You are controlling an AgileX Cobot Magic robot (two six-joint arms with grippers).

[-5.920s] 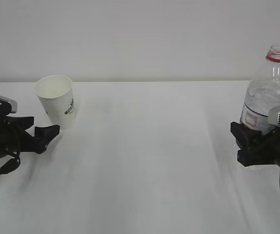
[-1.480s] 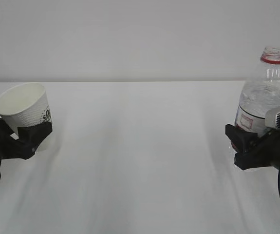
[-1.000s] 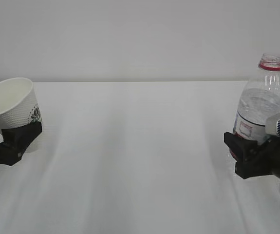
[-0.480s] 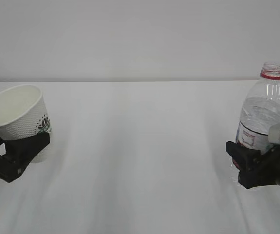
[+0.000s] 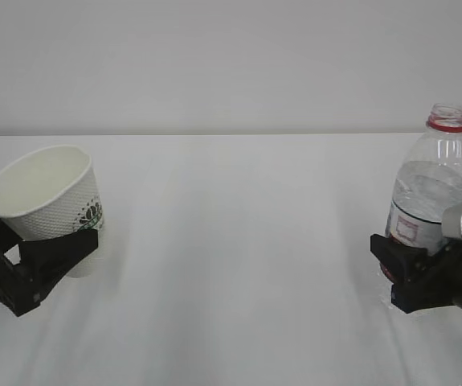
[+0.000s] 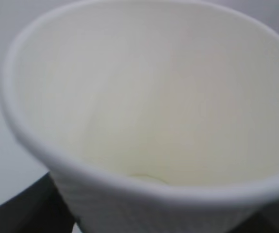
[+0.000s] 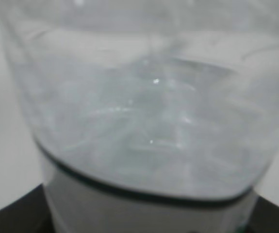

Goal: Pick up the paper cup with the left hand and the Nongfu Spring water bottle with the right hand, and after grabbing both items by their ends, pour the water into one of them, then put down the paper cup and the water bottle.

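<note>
Gripping the paper cup [image 5: 47, 195] at its base, left hand [image 5: 34, 261] sits at lower left of the exterior view, cup tilted, mouth facing up-left. Lower right: right hand [image 5: 411, 269] clamps the Nongfu Spring water bottle [image 5: 428, 193] low on its body, bottle near upright, capless, on white table [image 5: 239, 241]. Left wrist view: cup [image 6: 149, 111] interior fills frame, looks empty. Right wrist view: bottle [image 7: 144, 121] fills frame, water [image 7: 139, 141] inside, dark jaw tips at bottom corners.
</note>
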